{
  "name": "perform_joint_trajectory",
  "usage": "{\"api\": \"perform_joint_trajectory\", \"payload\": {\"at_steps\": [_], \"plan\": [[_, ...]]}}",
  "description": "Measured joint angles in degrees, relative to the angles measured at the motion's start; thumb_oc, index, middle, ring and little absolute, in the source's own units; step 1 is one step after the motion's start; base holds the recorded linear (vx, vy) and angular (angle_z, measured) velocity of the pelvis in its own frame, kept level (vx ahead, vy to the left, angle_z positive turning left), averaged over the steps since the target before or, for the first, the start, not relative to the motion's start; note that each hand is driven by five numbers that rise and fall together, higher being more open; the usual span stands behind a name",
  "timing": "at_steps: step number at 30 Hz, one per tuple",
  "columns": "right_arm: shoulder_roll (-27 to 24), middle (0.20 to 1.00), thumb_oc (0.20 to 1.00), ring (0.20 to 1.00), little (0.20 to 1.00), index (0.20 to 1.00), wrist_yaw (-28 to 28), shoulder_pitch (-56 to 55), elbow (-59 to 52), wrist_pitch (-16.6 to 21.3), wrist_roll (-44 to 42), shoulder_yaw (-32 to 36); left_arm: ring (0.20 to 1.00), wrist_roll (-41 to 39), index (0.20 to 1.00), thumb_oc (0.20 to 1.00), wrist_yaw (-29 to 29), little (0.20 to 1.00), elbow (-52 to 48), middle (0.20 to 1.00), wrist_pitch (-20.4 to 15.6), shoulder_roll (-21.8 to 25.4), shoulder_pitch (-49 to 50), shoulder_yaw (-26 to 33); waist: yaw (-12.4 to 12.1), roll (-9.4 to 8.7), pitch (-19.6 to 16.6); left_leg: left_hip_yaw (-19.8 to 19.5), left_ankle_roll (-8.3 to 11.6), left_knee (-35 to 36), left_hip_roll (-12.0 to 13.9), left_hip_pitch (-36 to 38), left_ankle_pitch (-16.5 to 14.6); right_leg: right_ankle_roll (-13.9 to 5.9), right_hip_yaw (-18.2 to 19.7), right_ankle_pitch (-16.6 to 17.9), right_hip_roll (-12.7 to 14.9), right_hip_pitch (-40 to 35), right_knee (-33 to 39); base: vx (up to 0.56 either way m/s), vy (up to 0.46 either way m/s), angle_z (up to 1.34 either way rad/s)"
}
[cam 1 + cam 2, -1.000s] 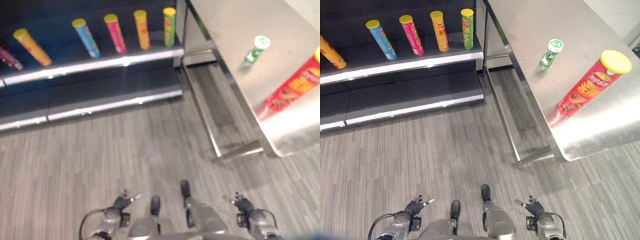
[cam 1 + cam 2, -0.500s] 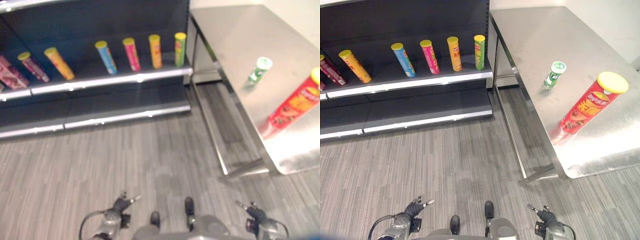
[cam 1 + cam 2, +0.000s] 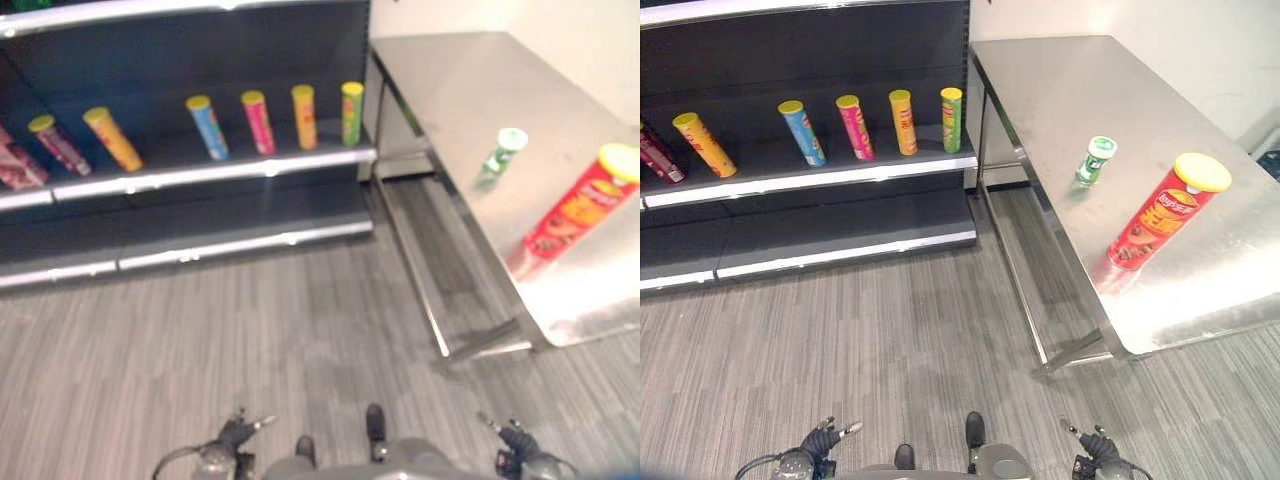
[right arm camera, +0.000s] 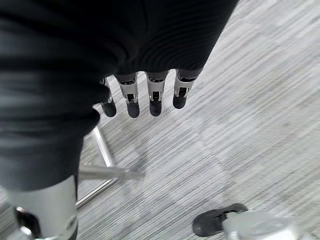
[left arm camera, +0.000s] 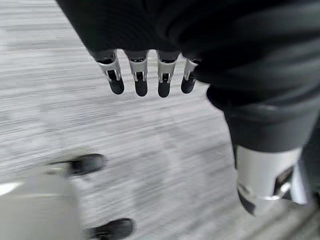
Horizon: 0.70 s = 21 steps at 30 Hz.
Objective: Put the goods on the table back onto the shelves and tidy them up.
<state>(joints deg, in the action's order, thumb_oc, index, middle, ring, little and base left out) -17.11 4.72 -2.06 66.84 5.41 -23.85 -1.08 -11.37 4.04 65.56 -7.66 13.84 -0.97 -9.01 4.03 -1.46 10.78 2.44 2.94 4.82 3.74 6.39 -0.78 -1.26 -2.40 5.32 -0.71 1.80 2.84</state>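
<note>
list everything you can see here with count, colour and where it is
tall can: 1, red with yellow lid, standing on the table near its front edge
small bottle: 1, green and white, on the table behind the tall can
table: 1, bare metal, right of the shelves
shelf cans: 6 in a row, dark red, orange, blue, pink, orange, green, on the upper shelf
shelves: dark, against the wall
left robot hand: open, hanging over the floor
right robot hand: open, hanging over the floor

Both eye views look steeply down from the head, sharing the dark shelf unit (image 3: 820, 170) at 11 o'clock and the steel table (image 3: 1110, 90) at 2 o'clock; wrist views hover near the grey striped floor (image 5: 75, 75).
</note>
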Motion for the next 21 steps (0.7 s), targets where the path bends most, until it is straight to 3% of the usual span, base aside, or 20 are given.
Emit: {"api": "perform_joint_trajectory", "payload": {"at_steps": [2,5,7,9,11,14,16,18,19,21], "plan": [[0.37,1.0,1.0,1.0,1.0,1.0,-0.06,-1.35,0.05,0.02,-0.47,-0.07,1.0,-1.32,1.0,1.0,-0.02,1.0,-1.5,1.0,-0.14,0.21,-0.67,0.02,-0.13,0.1,0.03,-0.03,0.8,-4.1,1.02,-2.21,-1.73,1.42,-1.82,-2.53,-0.52,1.81,-3.25,-0.02,-0.136,-0.1],[0.92,1.0,1.0,1.0,1.0,1.0,-0.05,-1.71,0.61,0.03,-1.12,-0.03,1.0,-3.53,1.0,1.0,-0.16,1.0,-1.31,1.0,-0.35,0.69,-1.23,-0.08,-0.55,-2.0,1.02,-0.51,2.81,-18.56,0.6,-7.96,-3.82,2.39,-2.14,-3.62,0.75,1.94,-4.95,0.06,-0.03,-0.06],[0.54,1.0,1.0,1.0,1.0,1.0,0.06,-0.95,0.22,0.01,-1.44,0.01,1.0,-3.73,1.0,1.0,-0.25,1.0,-1.22,1.0,-0.35,0.21,-1.45,-0.06,-0.9,-2.44,2.09,-0.74,3.49,-22.05,0.62,-10.99,-4.24,2.86,-1.63,-3.65,1.33,0.99,-3.75,0.19,0.095,-0.03],[0.18,1.0,1.0,1.0,1.0,1.0,0.02,-0.77,-0.05,0.06,-2.1,0.03,1.0,-3.73,1.0,1.0,-0.31,1.0,-0.5,1.0,-0.33,-0.38,-1.35,-0.11,-1.52,-2.14,2.31,-0.86,3.83,-15.4,1.24,-11.32,-3.91,2.95,-1.46,-3.6,1.91,1.13,-3.17,0.2,0.155,-0.09],[-1.23,1.0,1.0,1.0,1.0,1.0,0.35,0.25,-0.76,0.2,-2.18,0.07,1.0,-3.73,1.0,1.0,-0.31,1.0,0.48,1.0,-0.32,-1.36,-1.73,-0.77,-1.83,-0.55,3.16,-2.54,4.97,-5.78,1.31,-11.91,-1.89,2.9,-0.75,-3.62,2.17,1.7,-2.28,0.34,0.237,0.04],[-1.67,1.0,1.0,1.0,1.0,1.0,0.9,2.52,-0.58,0.61,-2.23,2.17,1.0,-3.73,1.0,1.0,-0.27,1.0,1.96,1.0,-0.3,-2.02,-2.16,-1.71,-2.78,1.47,4.08,-3.43,5.24,-3.3,1.11,-12.34,-1.34,1.82,1.99,-3.36,2.13,1.74,0.46,0.35,0.355,-0.4],[-1.81,1.0,1.0,1.0,1.0,1.0,0.89,3.33,-0.93,0.56,-2.09,2.27,1.0,-3.71,1.0,1.0,-0.35,1.0,2.39,1.0,-0.31,-2.31,-1.74,-2.08,-3.07,2.88,3.89,-3.19,4.66,-3.47,1.06,-10.7,-1.52,0.85,3.7,-2.87,2.18,1.91,1.15,0.25,0.259,-0.64],[-1.47,1.0,1.0,1.0,1.0,1.0,0.84,3.73,-1.38,0.52,-2.08,2.13,1.0,-3.67,1.0,1.0,-0.37,1.0,2.45,1.0,-0.33,-2.22,-2.2,-2.11,-3.14,2.33,4.06,0.08,3.68,-3.77,-0.73,-10.27,-0.11,-1.11,5.26,-4.15,4.47,1.55,2.05,0.21,0.193,-0.66],[-1.73,1.0,1.0,1.0,1.0,1.0,0.85,3.52,-1.52,0.52,-2.07,2.15,1.0,-3.67,1.0,1.0,-0.31,1.0,2.13,1.0,-0.36,-2.53,-1.81,-2.07,-3.44,4.13,4.05,3.0,0.14,-3.45,0.77,-10.5,2.18,-2.28,4.67,-3.78,4.27,1.74,0.26,0.14,0.132,-0.42],[-0.91,1.0,1.0,1.0,1.0,1.0,0.79,2.74,-1.72,0.14,-2.1,2.2,1.0,-3.67,1.0,1.0,-0.2,1.0,0.42,1.0,-0.51,-1.27,-1.82,-2.09,-3.28,3.3,3.61,4.74,-1.15,-3.79,-0.16,-10.21,2.69,-4.07,5.01,-6.8,7.42,2.82,-7.83,0.17,0.188,-0.2]]}}
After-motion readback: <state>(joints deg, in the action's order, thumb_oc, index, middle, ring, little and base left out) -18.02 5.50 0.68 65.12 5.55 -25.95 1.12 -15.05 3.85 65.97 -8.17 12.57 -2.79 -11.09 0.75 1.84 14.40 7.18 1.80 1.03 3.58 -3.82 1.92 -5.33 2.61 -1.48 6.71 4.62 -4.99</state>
